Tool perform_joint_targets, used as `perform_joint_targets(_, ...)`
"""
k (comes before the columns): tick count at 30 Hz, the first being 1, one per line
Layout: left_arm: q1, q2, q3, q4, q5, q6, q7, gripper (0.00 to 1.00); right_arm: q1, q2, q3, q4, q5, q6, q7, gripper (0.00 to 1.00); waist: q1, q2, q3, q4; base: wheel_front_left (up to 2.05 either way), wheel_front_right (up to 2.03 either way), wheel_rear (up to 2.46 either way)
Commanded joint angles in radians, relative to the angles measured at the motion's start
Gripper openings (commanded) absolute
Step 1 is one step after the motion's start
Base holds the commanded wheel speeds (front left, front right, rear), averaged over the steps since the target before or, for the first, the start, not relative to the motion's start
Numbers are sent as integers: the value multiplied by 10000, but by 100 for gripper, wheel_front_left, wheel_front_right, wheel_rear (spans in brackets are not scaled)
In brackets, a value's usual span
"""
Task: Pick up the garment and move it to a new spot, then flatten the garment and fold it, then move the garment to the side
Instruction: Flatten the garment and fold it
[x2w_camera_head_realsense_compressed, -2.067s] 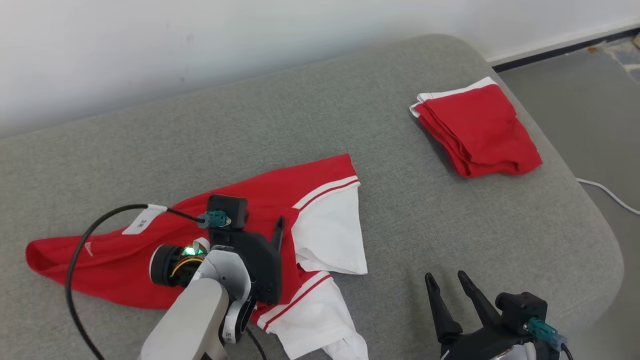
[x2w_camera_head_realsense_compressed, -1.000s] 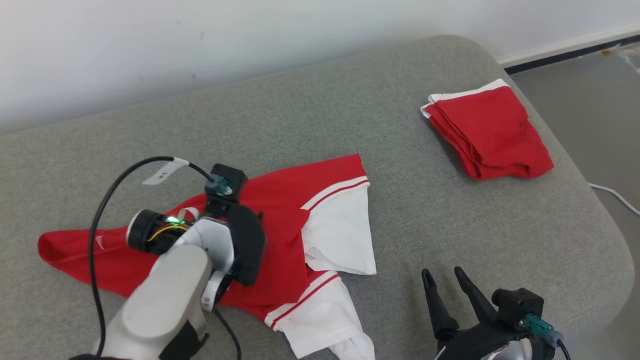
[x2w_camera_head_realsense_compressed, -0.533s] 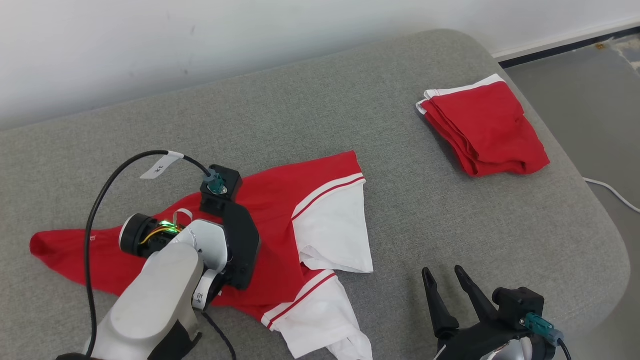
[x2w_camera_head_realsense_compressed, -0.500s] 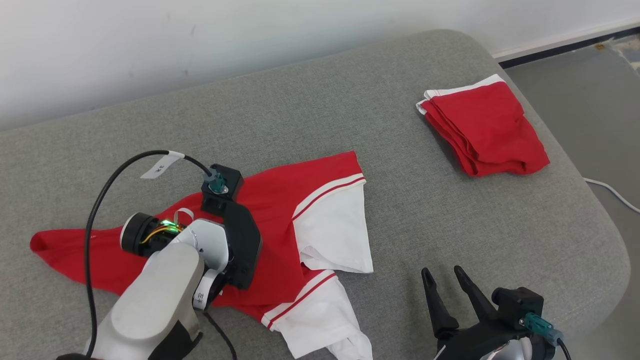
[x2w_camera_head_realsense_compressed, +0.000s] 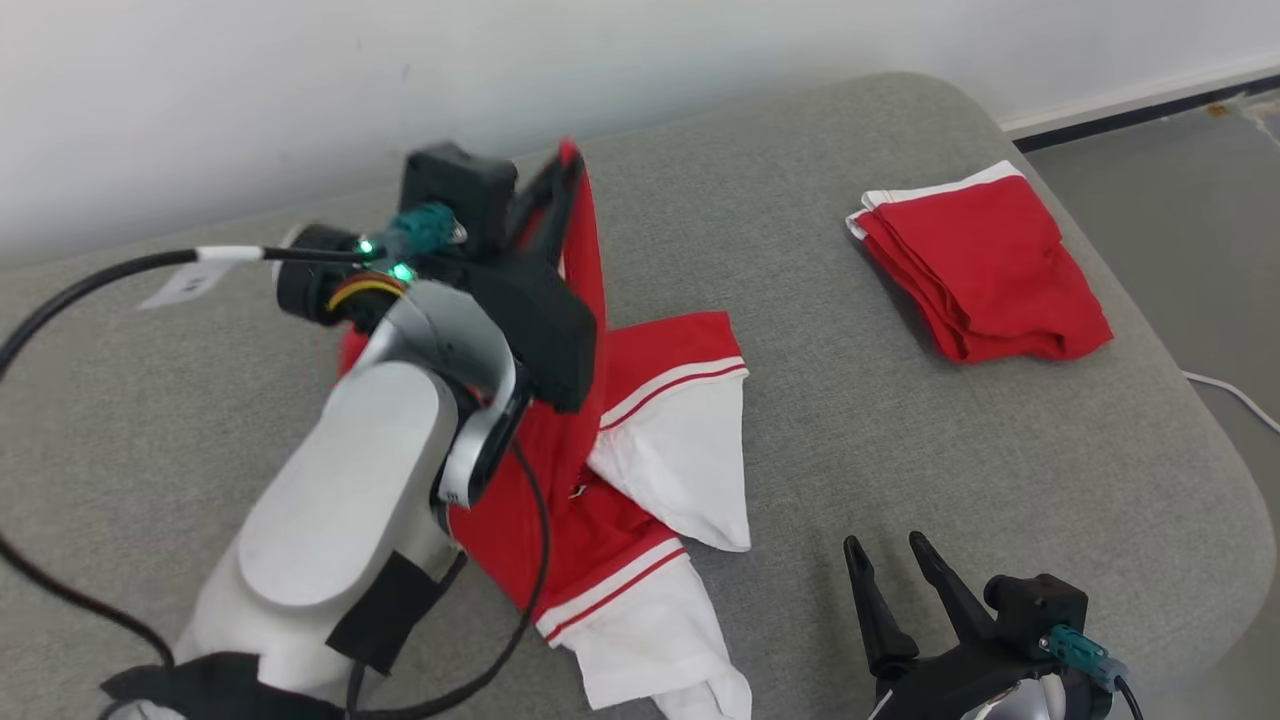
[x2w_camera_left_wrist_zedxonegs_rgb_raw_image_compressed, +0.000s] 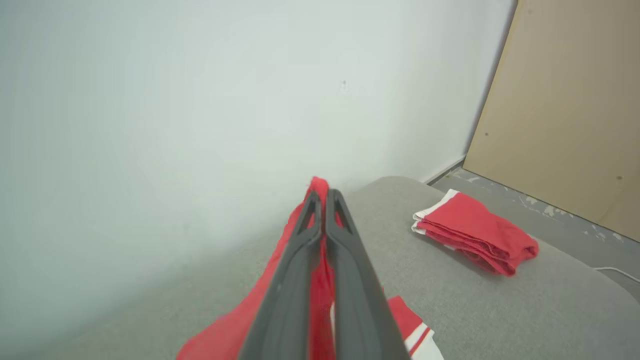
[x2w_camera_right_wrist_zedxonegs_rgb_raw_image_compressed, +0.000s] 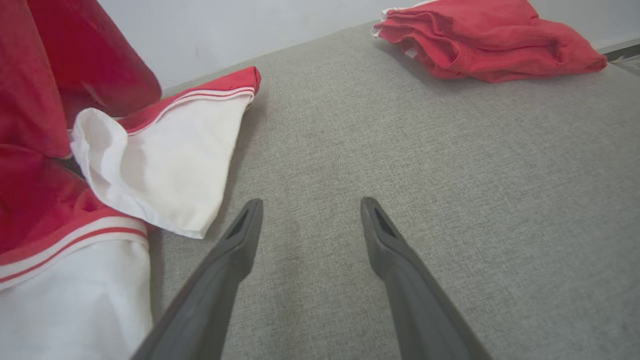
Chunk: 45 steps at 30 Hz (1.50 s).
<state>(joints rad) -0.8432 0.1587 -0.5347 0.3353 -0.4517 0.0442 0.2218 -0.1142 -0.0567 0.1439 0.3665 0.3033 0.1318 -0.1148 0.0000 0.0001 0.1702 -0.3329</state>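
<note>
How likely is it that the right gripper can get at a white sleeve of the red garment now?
Likely yes: the right gripper is open, and only bare grey cushion lies between it and the white sleeve.

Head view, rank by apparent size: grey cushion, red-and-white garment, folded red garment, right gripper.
1. grey cushion
2. red-and-white garment
3. folded red garment and right gripper: too alike to rank; the gripper is nearer the camera and cropped by the frame.
</note>
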Motion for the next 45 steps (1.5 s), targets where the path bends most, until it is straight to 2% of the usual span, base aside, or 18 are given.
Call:
perform_joint_targets(1,-133,41,116,-116,149,99,-215,0,93,-7,-14,-69,-32,-22,7,100,0,-1,-61,92,0,0,0)
perform_joint_targets(6,57,396,536,-369,151,488,-582,0,171,-63,-140,-78,-32,-22,-6,100,0,-1,-131,385,0,0,0)
perform_joint_targets(7,396,691,892,-473,14,743,-697,0,232,-112,-187,-86,-34,-22,-7,100,0,-1,-165,581,0,0,0)
perform_joint_targets(12,1648,1511,2125,-987,-469,1451,-1119,0,343,-186,-275,-225,-112,-22,91,100,0,-1,-234,1209,0,0,0)
perform_joint_targets(16,3076,2035,2962,-1397,-799,2042,-1314,0,380,-253,-279,-384,-151,-22,207,100,0,-1,-291,1775,0,0,0)
perform_joint_targets(21,4708,2193,3565,-1379,-1220,2368,-1713,0,414,-394,-227,-640,-219,-22,439,100,0,-1,-259,2352,0,0,0)
perform_joint_targets(28,6195,1492,3813,-963,-1554,2408,-3064,0,96,-709,-13,-1192,-417,-22,1223,100,0,-1,-170,2850,0,0,0)
perform_joint_targets(35,6864,919,3812,-380,-1677,2293,-4112,0,-431,-1114,249,-1154,-170,-22,2886,100,0,-1,-144,3324,0,0,0)
perform_joint_targets(45,6509,692,3501,183,-1710,1718,-4443,0,-803,-550,-999,-588,-738,-22,4480,100,0,-1,-152,3809,0,0,0)
